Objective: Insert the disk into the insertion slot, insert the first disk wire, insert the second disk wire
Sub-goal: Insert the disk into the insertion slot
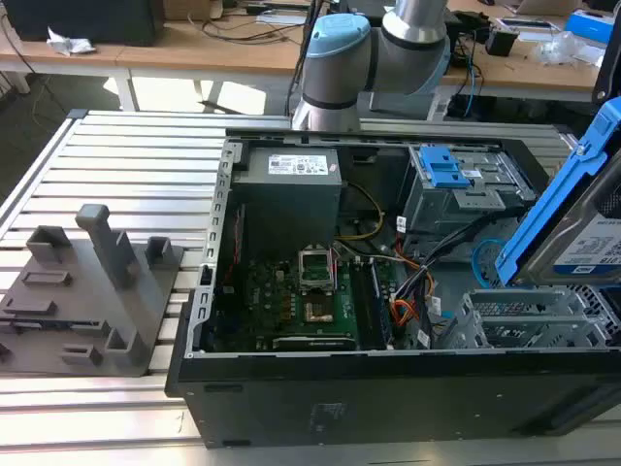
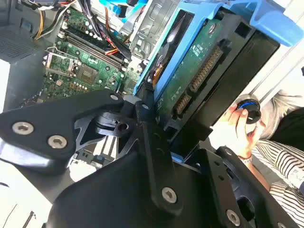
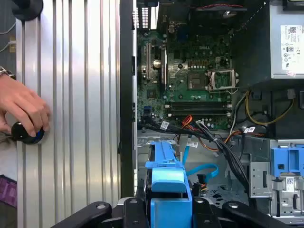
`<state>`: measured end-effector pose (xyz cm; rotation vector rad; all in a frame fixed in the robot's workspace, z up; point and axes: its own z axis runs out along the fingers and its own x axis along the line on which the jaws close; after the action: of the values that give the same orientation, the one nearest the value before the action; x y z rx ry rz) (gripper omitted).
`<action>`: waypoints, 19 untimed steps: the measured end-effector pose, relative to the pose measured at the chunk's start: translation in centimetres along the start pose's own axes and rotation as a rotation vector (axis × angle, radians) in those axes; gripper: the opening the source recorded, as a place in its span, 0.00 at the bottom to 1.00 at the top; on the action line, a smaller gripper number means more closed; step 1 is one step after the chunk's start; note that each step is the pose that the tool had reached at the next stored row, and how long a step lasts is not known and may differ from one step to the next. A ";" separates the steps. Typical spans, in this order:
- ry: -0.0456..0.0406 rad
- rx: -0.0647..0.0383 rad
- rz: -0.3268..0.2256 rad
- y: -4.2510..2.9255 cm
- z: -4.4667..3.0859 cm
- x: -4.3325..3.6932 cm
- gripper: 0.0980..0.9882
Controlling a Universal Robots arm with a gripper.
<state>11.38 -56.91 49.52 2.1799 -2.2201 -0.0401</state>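
Note:
The disk (image 1: 582,218), a silver-grey drive in a bright blue caddy, hangs tilted at the exterior view's right, just above the insertion slot (image 1: 524,320), a perforated grey cage inside the open computer case. My gripper (image 3: 168,211) is shut on the disk's blue caddy (image 3: 166,187). In the second wrist view the gripper (image 2: 159,121) clamps the disk (image 2: 199,71), whose green circuit-board side shows. The second disk wire (image 1: 482,257), a flat light-blue cable, loops beside the cage and lies loose under the disk (image 3: 204,171). An orange-red-black wire bundle (image 3: 192,124) runs nearby.
A grey bay with blue latch tabs (image 1: 446,170) stands behind the cage. The motherboard (image 1: 306,301) and power supply (image 1: 291,184) fill the case. A person's hand (image 3: 23,111) rests on a black knob on the ribbed table. A grey fixture (image 1: 92,291) sits at the exterior view's left.

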 end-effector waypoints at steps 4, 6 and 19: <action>0.0000 0.000 0.000 -0.05 1.30 0.00 0.30; 0.0001 0.000 0.000 -0.06 1.54 -0.01 0.30; -0.0001 -0.001 0.000 -0.21 4.11 -0.02 0.30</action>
<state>11.43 -56.91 45.40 2.1796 -2.2199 -0.0407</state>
